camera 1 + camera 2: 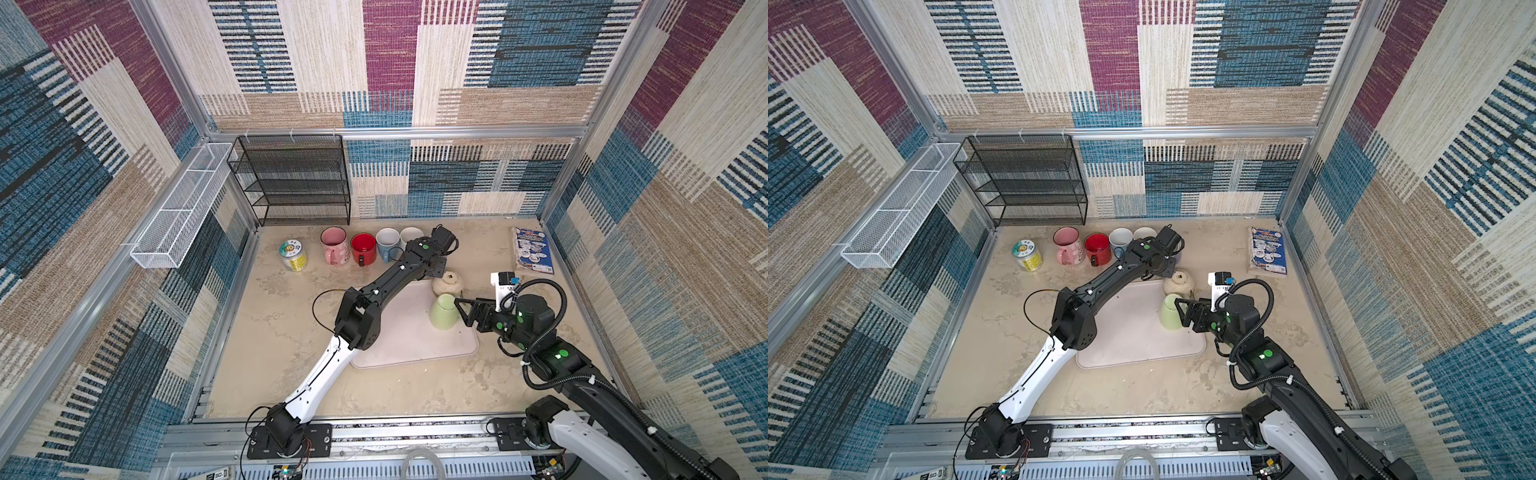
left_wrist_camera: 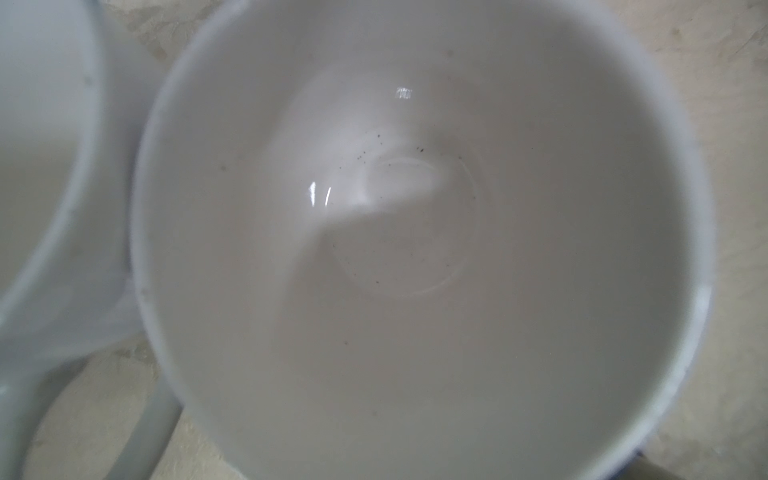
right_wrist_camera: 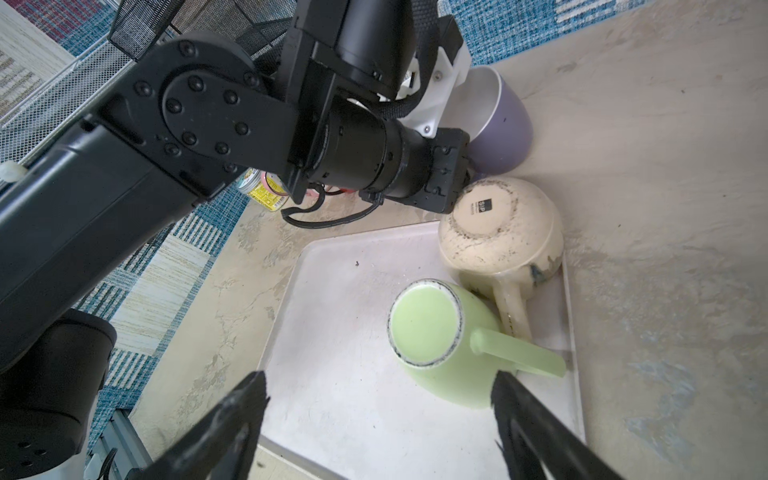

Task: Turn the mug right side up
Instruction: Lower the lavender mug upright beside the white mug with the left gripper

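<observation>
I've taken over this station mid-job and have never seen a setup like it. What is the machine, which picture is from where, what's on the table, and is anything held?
Two robot arms stand at the table's near edge, each ending in a two-fingered hand. The two wide pictures come from two cameras overhead; the two close ones from cameras on the wrists. On the tray a green mug sits upside down, a cream mug likewise at its far corner. Upright at the back: a tin, pink mug, red mug, blue mug and purple mug. The right hand is open beside the green mug, holding nothing. The left arm reaches over the purple mug, its camera looking in; the left hand is hidden, so I cannot tell its grip.
</observation>
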`<action>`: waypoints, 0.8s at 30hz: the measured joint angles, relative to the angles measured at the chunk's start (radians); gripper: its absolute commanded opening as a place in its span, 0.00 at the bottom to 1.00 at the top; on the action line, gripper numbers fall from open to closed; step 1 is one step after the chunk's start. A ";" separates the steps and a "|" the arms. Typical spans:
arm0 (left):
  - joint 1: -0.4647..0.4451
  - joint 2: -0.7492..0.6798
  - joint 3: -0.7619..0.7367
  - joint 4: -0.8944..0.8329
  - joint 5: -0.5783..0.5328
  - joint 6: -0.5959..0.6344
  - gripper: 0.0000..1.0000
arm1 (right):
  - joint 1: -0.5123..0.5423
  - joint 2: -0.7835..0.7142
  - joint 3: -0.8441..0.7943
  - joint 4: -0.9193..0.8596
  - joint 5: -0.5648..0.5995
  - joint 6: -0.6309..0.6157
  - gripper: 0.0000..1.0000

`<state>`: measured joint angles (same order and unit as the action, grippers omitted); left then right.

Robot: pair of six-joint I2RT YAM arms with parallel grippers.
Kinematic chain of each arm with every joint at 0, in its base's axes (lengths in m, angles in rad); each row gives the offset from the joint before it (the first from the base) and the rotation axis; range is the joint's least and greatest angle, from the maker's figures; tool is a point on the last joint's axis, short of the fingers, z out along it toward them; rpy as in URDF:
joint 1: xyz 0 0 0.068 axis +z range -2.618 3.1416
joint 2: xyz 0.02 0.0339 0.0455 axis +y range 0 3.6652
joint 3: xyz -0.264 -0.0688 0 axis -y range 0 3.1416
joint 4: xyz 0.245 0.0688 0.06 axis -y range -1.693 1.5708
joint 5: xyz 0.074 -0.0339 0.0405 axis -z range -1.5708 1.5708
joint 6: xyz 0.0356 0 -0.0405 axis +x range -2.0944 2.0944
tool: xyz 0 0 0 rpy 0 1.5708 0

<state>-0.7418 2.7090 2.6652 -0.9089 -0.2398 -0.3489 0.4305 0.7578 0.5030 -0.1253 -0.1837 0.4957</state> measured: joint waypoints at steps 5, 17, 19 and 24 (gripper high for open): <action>-0.001 0.000 0.003 0.001 0.000 0.000 0.18 | 0.000 -0.003 -0.002 0.000 0.000 0.000 0.87; -0.001 -0.001 0.014 0.039 0.001 0.000 0.22 | 0.000 -0.021 -0.006 -0.004 0.000 0.000 0.87; -0.001 -0.001 0.014 0.044 0.001 0.000 0.22 | 0.000 -0.026 -0.006 -0.006 0.000 0.000 0.87; 0.000 -0.001 0.014 0.045 0.000 -0.003 0.22 | 0.000 -0.034 -0.006 -0.008 0.000 0.000 0.87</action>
<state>-0.7422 2.7083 2.6793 -0.8642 -0.2394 -0.3519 0.4305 0.7238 0.4969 -0.1329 -0.1837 0.4957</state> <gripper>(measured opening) 0.225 0.872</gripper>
